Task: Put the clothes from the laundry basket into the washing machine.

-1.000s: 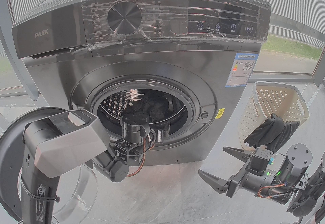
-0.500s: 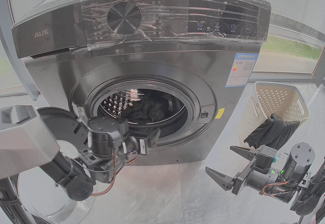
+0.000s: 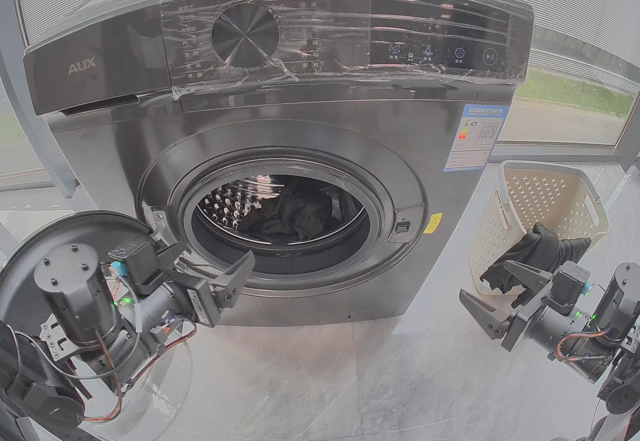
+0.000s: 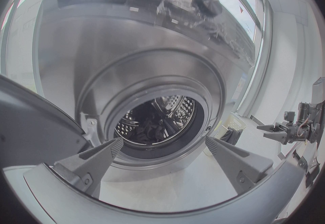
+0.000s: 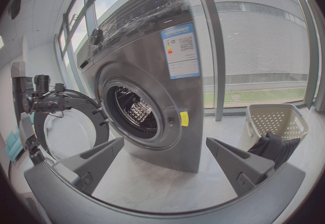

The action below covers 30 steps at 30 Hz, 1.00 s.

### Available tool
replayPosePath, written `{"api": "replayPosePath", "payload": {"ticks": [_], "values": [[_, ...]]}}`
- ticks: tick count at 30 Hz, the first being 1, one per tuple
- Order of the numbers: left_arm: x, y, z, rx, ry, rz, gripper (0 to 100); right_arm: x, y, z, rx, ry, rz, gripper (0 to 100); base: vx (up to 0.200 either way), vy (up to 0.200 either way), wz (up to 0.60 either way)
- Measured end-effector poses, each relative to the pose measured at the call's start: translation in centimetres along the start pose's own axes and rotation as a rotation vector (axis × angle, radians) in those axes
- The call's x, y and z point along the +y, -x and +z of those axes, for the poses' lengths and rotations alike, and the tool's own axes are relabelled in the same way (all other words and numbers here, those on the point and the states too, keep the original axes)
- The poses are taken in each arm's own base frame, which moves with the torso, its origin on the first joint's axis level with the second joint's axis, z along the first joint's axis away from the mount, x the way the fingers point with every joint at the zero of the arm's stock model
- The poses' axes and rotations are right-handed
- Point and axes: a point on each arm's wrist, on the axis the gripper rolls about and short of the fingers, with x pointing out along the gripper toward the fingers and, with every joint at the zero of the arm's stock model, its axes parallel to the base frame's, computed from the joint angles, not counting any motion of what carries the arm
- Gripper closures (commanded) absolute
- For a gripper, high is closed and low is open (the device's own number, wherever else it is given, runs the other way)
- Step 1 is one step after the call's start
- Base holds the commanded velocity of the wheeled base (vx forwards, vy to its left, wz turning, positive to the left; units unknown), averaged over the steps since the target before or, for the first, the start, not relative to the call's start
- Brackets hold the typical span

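Observation:
The washing machine (image 3: 287, 129) stands with its round door (image 3: 40, 249) swung open to the left. Dark clothes (image 3: 290, 214) lie inside the drum (image 4: 155, 119). A cream laundry basket (image 3: 567, 186) leans beside the machine on the right, with a dark garment (image 3: 537, 256) draped over its front rim. My left gripper (image 3: 207, 266) hangs open and empty, low in front of the door opening. My right gripper (image 3: 499, 292) is open and empty just left of the draped garment. In the right wrist view the basket (image 5: 271, 118) and garment (image 5: 274, 148) sit beyond one finger (image 5: 237, 160).
Pale tiled floor (image 3: 347, 376) spreads in front of the machine. The open door's glass bowl (image 5: 67, 130) juts out at lower left. Window frames (image 5: 213, 48) and glazing stand behind the machine and basket.
My left gripper has drawn back from the drum mouth, up and to the left, empty. My right gripper has moved right and slightly up, nearer the garment on the basket.

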Motion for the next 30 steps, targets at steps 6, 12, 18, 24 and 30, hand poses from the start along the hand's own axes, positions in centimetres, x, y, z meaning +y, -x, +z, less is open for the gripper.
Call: {"api": "replayPosePath", "payload": {"ticks": [6,12,18,24,30], "values": [[0.9,2.6,0.7,-0.04,-0.028,0.007,0,-1.3,1.0,0.2,0.031,0.001,-0.076,0,-0.2,0.0,0.0],[1.8,4.5,0.7,-0.058,-0.05,0.02,0,-1.9,2.6,0.1,0.102,0.001,-0.118,0,-0.2,0.0,0.0],[2.6,6.1,0.5,-0.07,-0.071,0.038,0,-2.1,4.8,0.4,0.125,0.003,-0.186,0,-0.2,0.0,0.0],[3.2,7.3,0.5,-0.089,-0.083,0.059,0,-2.1,7.1,0.6,0.122,0.003,-0.226,0,-0.1,0.0,0.0],[4.0,8.7,0.2,-0.091,-0.087,0.084,0,-2.3,9.7,0.7,0.086,-0.002,-0.27,0,0.0,0.0,0.0]]}}
